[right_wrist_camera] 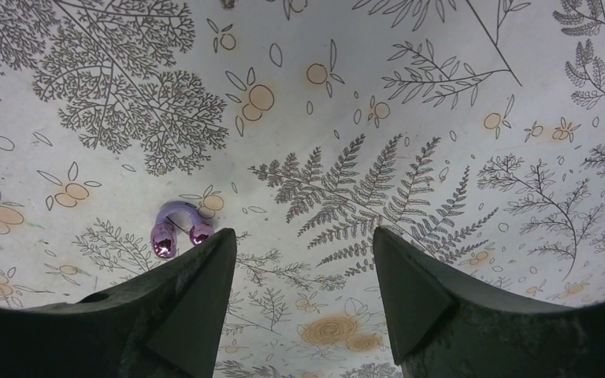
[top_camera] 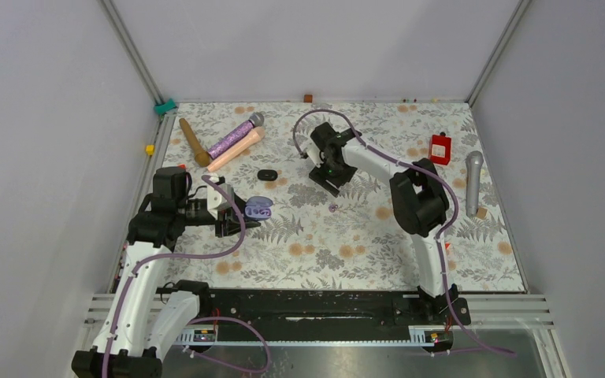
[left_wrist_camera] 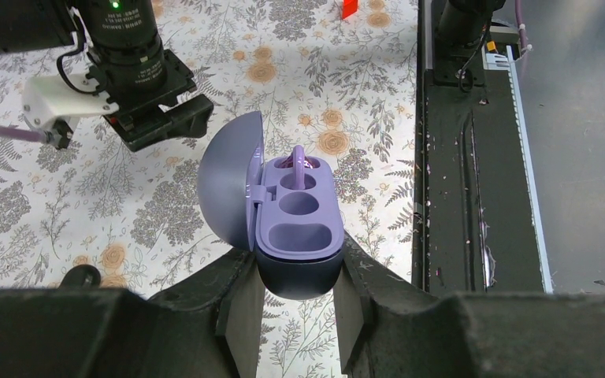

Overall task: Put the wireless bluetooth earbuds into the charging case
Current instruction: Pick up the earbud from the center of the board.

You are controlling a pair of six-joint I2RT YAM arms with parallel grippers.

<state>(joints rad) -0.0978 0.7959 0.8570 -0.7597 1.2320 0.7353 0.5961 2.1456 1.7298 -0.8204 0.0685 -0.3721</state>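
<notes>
— So where does this slip up?

— At the pick, I'd say. The right gripper (right_wrist_camera: 303, 236) hangs with its jaws wide apart and nothing between them. The loose purple earbud (right_wrist_camera: 178, 230) lies on the floral tablecloth (right_wrist_camera: 441, 94) just outside them, right beside one fingertip. Close from there and the pads meet on air, or that finger clips the bud and sends it rolling.

— And the charging case (left_wrist_camera: 319, 236)?

— The left gripper (left_wrist_camera: 299, 293) is clamped on its rounded lower end, with the lid swung open to one side. What looks like a seated earbud (left_wrist_camera: 298, 161) fills the far recess, and the round recess (left_wrist_camera: 299, 203) nearer the fingers is empty. The hold is on a curved shell, so a push while seating the second bud could tilt the case or squeeze it out.

— How do the arms stand?

— The right arm reaches over mid-table with its elbow folded high and its wrist pointing down at the cloth, a little beyond the bud. The left arm is bent, forearm stretched toward the centre, holding the case high. The case is clear of the cloth.
</notes>
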